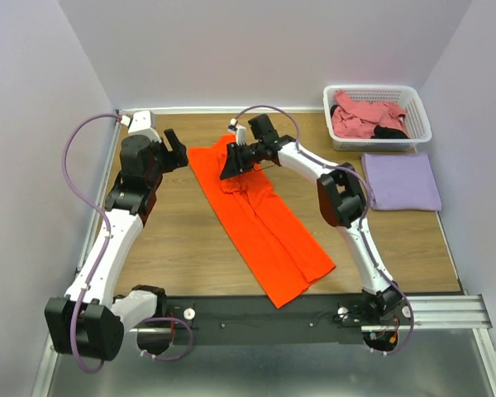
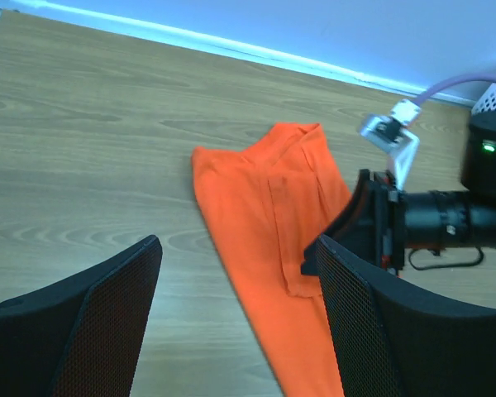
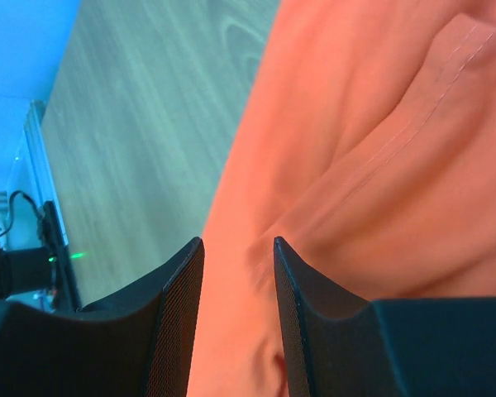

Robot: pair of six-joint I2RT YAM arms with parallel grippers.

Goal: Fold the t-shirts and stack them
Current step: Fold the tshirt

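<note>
The orange shirt lies flat on the table; the right gripper hovers over it, jaws slightly parted, nothing held. The left gripper is wide open beside it.

Matt orange cloth t-shirt lies on smooth wood-grain table.

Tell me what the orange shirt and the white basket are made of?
The orange shirt looks like soft, matte cloth, probably cotton knit: it wrinkles, folds and shows stitched seams. The white basket looks like hard, smooth plastic: its walls are a stiff lattice of little holes that keeps its shape.
</note>
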